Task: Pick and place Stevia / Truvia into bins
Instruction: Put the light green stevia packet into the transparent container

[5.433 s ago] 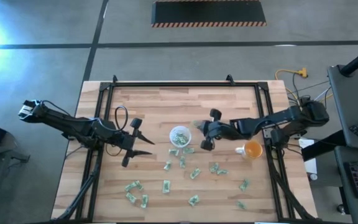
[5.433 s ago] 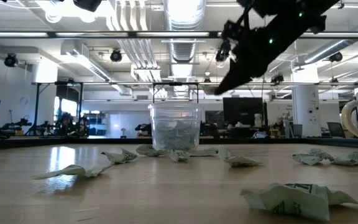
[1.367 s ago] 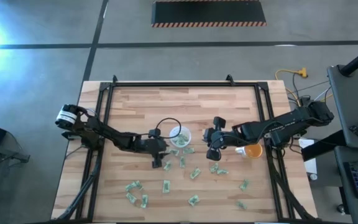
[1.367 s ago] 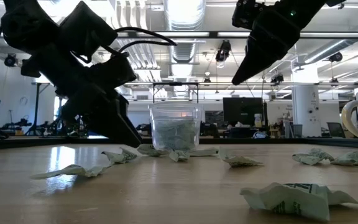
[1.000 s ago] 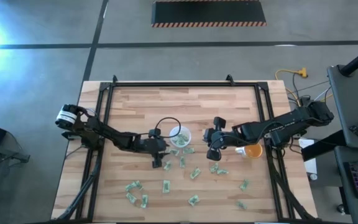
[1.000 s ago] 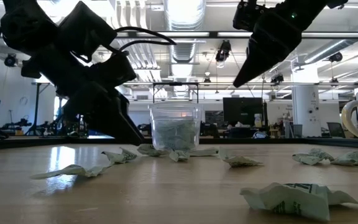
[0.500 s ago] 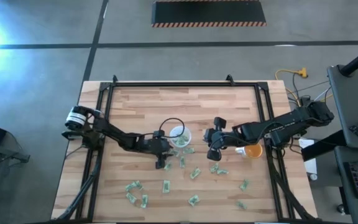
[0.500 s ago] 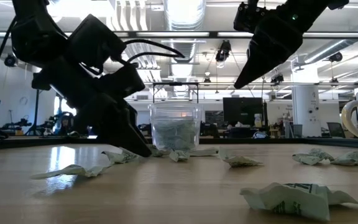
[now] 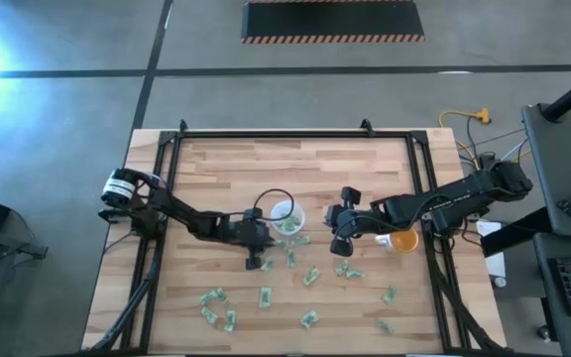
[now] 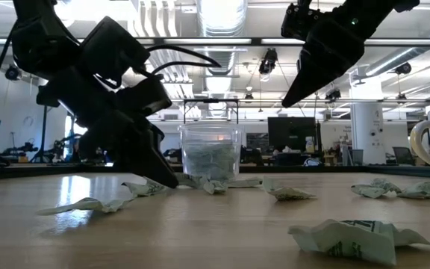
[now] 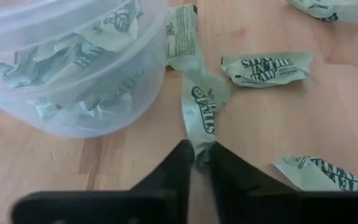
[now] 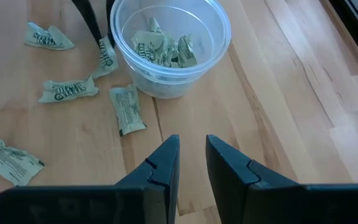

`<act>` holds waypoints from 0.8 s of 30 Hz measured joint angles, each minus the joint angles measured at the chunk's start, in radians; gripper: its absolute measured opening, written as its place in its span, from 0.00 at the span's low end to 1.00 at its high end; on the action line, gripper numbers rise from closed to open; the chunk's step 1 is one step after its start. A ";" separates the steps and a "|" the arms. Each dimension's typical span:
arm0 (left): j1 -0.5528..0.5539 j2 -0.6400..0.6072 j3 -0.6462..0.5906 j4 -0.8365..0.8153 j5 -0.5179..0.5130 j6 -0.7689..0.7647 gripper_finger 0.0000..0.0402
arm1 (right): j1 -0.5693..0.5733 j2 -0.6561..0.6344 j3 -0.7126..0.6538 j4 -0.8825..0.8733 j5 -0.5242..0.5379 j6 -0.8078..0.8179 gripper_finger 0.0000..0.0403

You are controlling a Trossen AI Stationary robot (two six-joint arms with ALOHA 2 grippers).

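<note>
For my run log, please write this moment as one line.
left hand: shut on packet beside cup | right hand: waiting above table, empty

My left arm stretched low across table, left gripper [image 11: 201,155] down at wood, fingers pinched tight on packet [image 11: 202,112]. My right arm reaches in from other side, held up high, right gripper [image 12: 191,152] tilted down, fingers slightly apart, holding nothing.

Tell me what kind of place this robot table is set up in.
Probably a big open lab or industrial workspace. Behind the wooden table the low view shows exposed ceiling ducts, computer monitors on far desks and a column. From above, the floor is bare concrete with a hazard-striped mat.
</note>
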 joint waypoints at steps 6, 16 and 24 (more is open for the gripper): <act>0.000 -0.006 0.000 -0.007 0.002 0.001 0.01 | 0.000 0.000 -0.002 0.000 0.000 0.000 0.17; -0.005 -0.244 -0.011 -0.271 0.023 0.001 0.00 | 0.000 0.000 -0.014 0.000 -0.001 0.017 0.17; -0.033 -0.483 -0.034 -0.292 -0.105 0.052 0.00 | 0.002 0.000 -0.030 0.010 -0.008 0.076 0.17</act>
